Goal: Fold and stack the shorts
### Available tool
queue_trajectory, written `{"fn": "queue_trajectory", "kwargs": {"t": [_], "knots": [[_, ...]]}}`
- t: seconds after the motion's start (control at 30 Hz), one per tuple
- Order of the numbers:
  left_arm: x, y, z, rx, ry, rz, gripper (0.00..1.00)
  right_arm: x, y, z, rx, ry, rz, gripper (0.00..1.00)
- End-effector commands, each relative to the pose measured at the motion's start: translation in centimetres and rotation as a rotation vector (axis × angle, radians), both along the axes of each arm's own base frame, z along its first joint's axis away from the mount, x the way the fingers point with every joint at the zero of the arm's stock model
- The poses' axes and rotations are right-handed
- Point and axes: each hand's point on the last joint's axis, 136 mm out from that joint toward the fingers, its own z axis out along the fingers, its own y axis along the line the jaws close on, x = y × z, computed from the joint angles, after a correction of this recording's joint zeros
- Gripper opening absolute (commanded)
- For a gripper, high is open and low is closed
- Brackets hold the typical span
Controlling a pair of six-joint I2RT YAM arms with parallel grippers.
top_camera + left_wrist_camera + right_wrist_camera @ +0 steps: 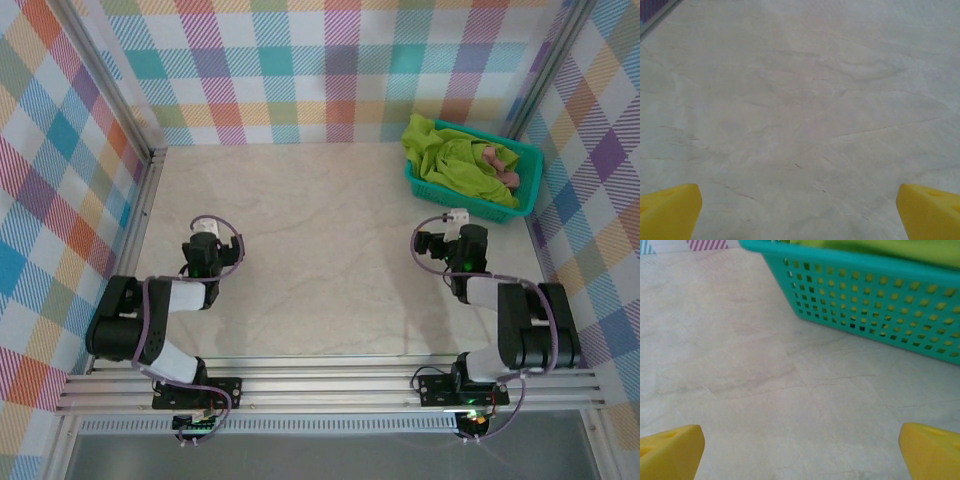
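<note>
nearest the camera, both arms sit folded back close to their bases at the near edge of the table (320, 220). the left gripper (207, 230) hovers low over bare marble-patterned surface, its yellow fingertips (670, 210) spread fully wide with nothing between them. the right gripper (448, 222) is just as wide open and also empty, its fingertips (670, 452) framing bare tabletop, with the teal mesh basket (865, 305) just ahead of it.

further back, in the far right corner, the basket (465, 200) holds both pairs of shorts. the lime green shorts (455, 160) are bunched on top and spill over the back rim. the salmon pink shorts (499, 162) show as a small patch among the green folds.

nothing has been folded yet, so the step in hand looks like fetching the first pair. the right arm is much the closer and seems the natural one to reach. it would do well to come in above the rim rather than at the mesh wall, pinch a high fold of the green fabric alone, and lift straight up so the basket does not drag. the open middle of the table gives room to lay the pair flat, where the left arm could help spread it.
</note>
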Motion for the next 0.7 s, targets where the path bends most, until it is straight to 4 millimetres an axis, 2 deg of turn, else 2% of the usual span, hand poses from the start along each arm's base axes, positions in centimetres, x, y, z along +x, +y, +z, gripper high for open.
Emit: {"fn": "queue_trajectory", "kwargs": {"t": [0.0,0.13,0.23,0.33,0.43,0.47,0.53,0.67], "knots": [[-0.3,1.5,4.8,-0.010,-0.039,0.091,1.00,-0.7,-0.1,4.8,0.060,0.004,-0.045,1.00],[-3.1,2.6,7.5,-0.093,-0.044,0.196,1.00,-2.7,0.5,8.9,0.126,-0.016,-0.048,1.00],[-5.2,2.5,9.7,-0.183,-0.065,0.218,1.00,-3.5,-0.3,11.3,0.155,0.002,-0.112,1.00],[-7.0,1.9,12.2,-0.284,-0.090,0.216,1.00,-3.1,-1.9,13.5,0.163,0.048,-0.226,0.99],[-7.8,-0.1,15.0,-0.384,-0.105,0.120,1.00,-1.3,-3.9,15.4,0.160,0.107,-0.349,0.97],[-8.0,-0.9,15.9,-0.417,-0.109,0.077,1.00,-0.4,-4.7,15.4,0.152,0.139,-0.383,0.98],[-8.5,-2.4,16.9,-0.460,-0.092,0.002,1.00,1.7,-6.2,14.8,0.154,0.192,-0.440,0.98],[-9.2,-4.0,18.1,-0.494,-0.057,-0.080,1.00,6.3,-8.4,12.0,0.185,0.323,-0.512,0.97]]}}
